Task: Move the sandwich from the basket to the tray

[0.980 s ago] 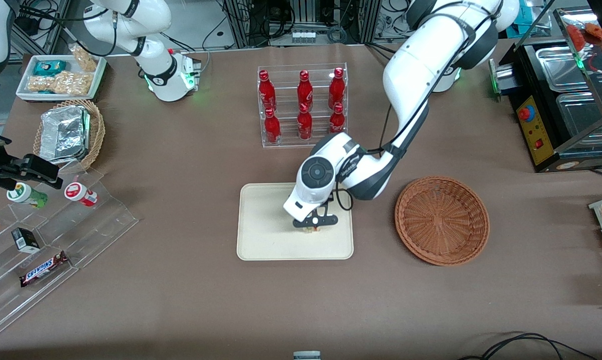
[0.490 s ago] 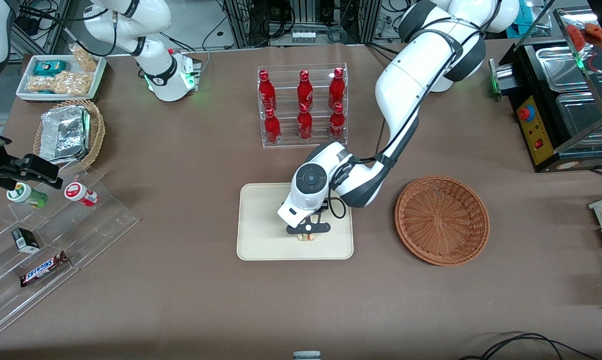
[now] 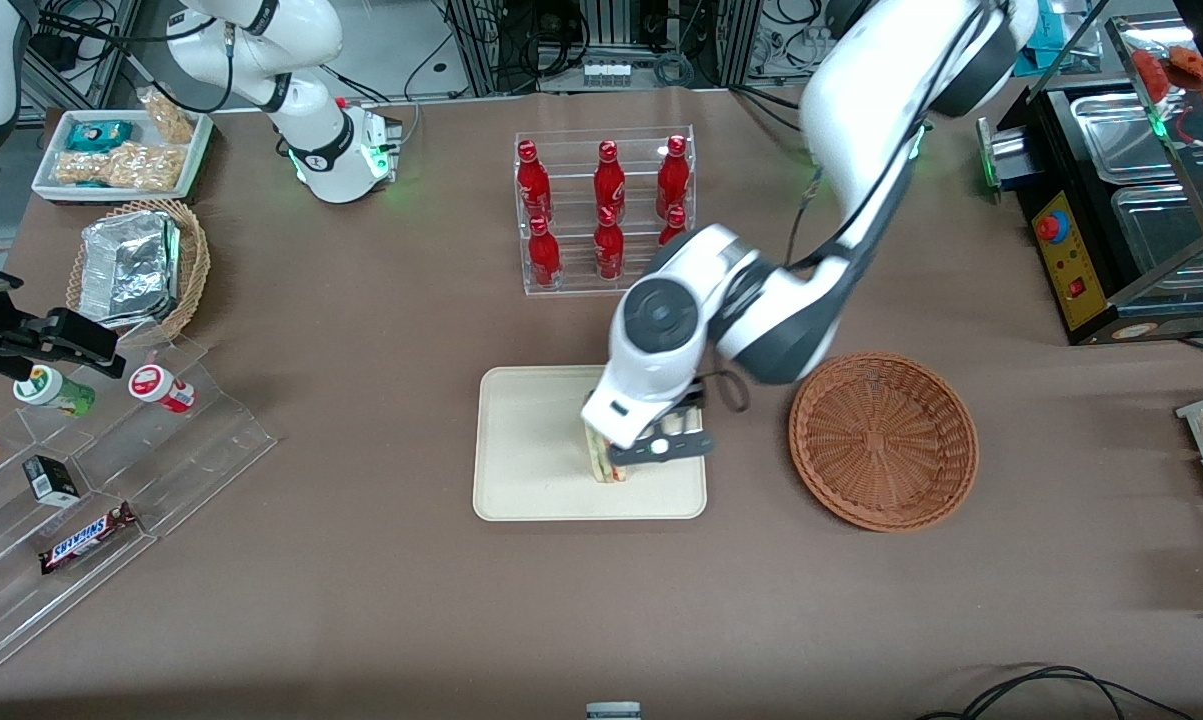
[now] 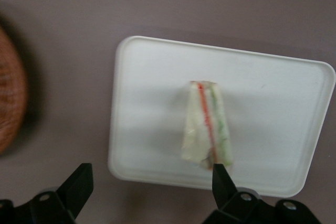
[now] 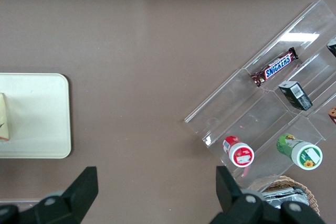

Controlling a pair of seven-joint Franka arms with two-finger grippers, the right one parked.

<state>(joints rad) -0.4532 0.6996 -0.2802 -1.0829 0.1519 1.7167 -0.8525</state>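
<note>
The sandwich (image 3: 601, 461), a wrapped wedge with red and green filling, lies on the cream tray (image 3: 531, 440), free of the fingers. My left gripper (image 3: 658, 447) is open and empty, raised above the tray, on the basket's side of the sandwich. In the left wrist view the sandwich (image 4: 206, 127) lies in the middle of the tray (image 4: 152, 87), with the gripper (image 4: 150, 179) spread wide above the tray's rim. The reddish-brown basket (image 3: 883, 440) stands empty beside the tray and also shows in the left wrist view (image 4: 10, 103).
A clear rack of red bottles (image 3: 606, 210) stands farther from the camera than the tray. Toward the parked arm's end are a tan basket with foil (image 3: 136, 268), a snack tray (image 3: 121, 150) and acrylic steps with snacks (image 3: 111, 470). A black appliance (image 3: 1121, 200) stands at the working arm's end.
The gripper was low over the sandwich on the tray; it has opened, let go and risen, shifting a little toward the basket. The sandwich stays on the tray.
</note>
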